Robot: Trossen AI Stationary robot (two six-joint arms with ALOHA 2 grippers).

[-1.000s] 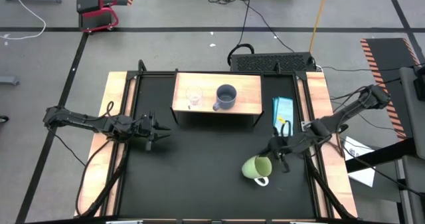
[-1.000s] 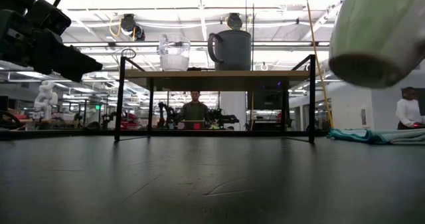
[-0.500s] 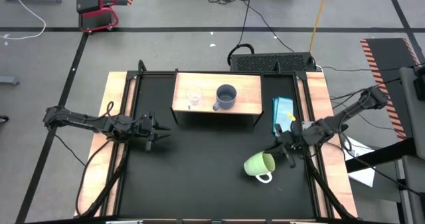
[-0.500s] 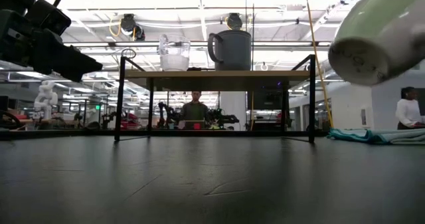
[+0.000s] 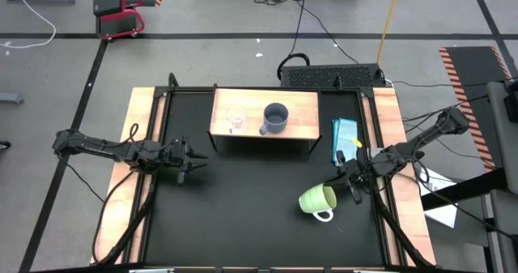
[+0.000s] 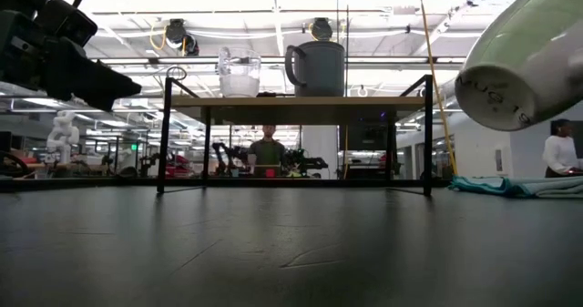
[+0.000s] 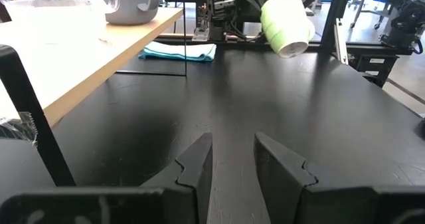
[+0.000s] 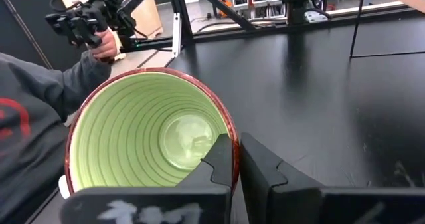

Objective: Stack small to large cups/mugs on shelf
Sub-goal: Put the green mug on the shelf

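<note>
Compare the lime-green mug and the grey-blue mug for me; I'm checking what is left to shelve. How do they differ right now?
The lime-green mug hangs tilted above the table, its rim pinched by the right gripper; the grey-blue mug stands upright on the shelf, with no gripper on it. The green one has a white handle; the grey-blue one's handle matches its body. Both are handled mugs.

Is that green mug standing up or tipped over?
Tipped. The green mug hangs on its side above the table, base showing in the low view, its rim pinched by the right pincer.
</note>
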